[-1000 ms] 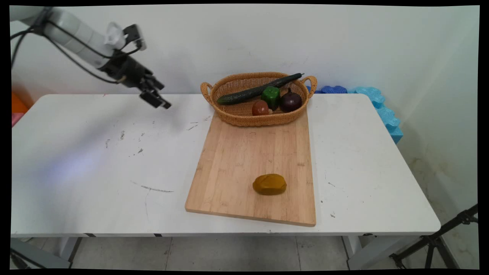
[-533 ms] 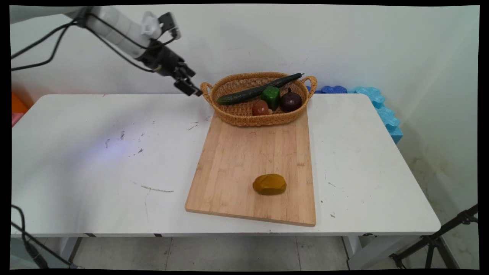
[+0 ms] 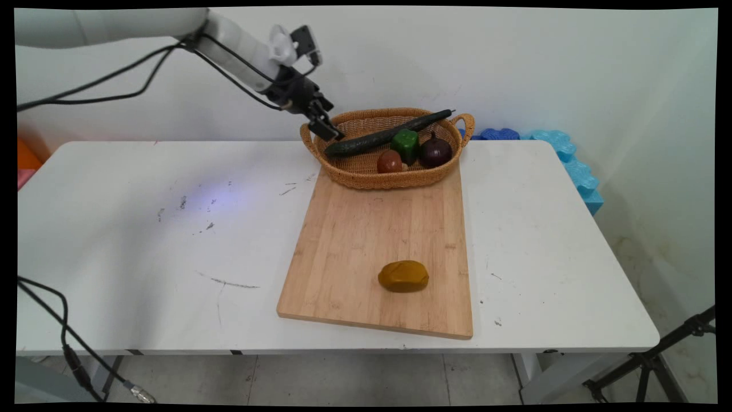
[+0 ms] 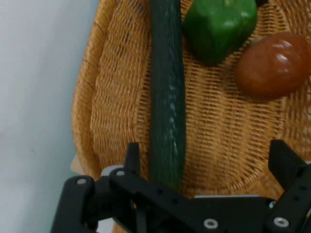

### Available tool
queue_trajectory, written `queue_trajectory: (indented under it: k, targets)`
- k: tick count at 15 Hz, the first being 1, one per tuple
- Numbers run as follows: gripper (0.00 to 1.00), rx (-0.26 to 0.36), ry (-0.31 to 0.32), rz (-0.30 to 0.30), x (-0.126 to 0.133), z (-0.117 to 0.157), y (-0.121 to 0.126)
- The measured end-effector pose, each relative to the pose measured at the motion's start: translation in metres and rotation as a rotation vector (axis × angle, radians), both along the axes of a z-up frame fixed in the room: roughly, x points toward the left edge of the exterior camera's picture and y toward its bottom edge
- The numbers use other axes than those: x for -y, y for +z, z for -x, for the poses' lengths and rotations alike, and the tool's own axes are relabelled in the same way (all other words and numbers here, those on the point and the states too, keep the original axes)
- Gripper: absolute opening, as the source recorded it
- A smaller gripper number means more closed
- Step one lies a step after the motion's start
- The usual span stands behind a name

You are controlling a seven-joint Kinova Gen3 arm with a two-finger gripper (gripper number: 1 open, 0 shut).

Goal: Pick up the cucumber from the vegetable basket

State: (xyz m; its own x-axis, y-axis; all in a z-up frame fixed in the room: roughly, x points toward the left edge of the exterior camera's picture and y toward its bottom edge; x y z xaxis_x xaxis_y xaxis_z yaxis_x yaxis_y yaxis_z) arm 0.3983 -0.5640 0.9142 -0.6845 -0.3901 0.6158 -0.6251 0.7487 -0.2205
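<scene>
— Cucumber (image 4: 167, 92) first: where is it lying?

— It lies slanted across the wicker basket (image 3: 343, 171) in the upper middle of the main view, its far tip resting over the rim near the right handle. In the hand view it runs from the top edge down to the linkage.

— And the gripper (image 3: 327, 127)?

— It hangs over the left end of the basket, just above the near end of the cucumber. Its two fingers (image 4: 132, 158) stand wide apart and hold nothing; the cucumber sits close to the left one, not centred between them.

— What else is in the basket?

— A green bell pepper (image 4: 219, 26), a reddish-brown mushroom (image 4: 272, 65) and a dark red onion (image 3: 435, 151). A yellow-brown potato (image 3: 403, 276) lies on the wooden cutting board (image 3: 354, 246), lower middle of the frame.

— What could go wrong, in your opinion?

— I think the left finger may land on the cucumber instead of beside it, because of this offset. Also the basket rim is near, so a finger could catch the wicker and push the basket.
</scene>
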Motion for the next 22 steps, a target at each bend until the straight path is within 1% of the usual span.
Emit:
queue_trajectory:
  k: [4, 10, 17, 19, 20, 22]
  targets:
    - [1.0, 0.02, -0.016, 0.019, 0.021, 0.018, -0.02]
    - [1.0, 0.065, -0.04, 0.038, 0.053, 0.041, -0.059]
    - [1.0, 0.107, -0.056, 0.046, 0.072, 0.054, -0.088]
    - [1.0, 0.114, -0.059, 0.049, 0.075, 0.056, -0.093]
    - [0.0, 0.118, -0.06, 0.051, 0.077, 0.057, -0.096]
    - [0.0, 0.126, -0.063, 0.056, 0.079, 0.059, -0.1]
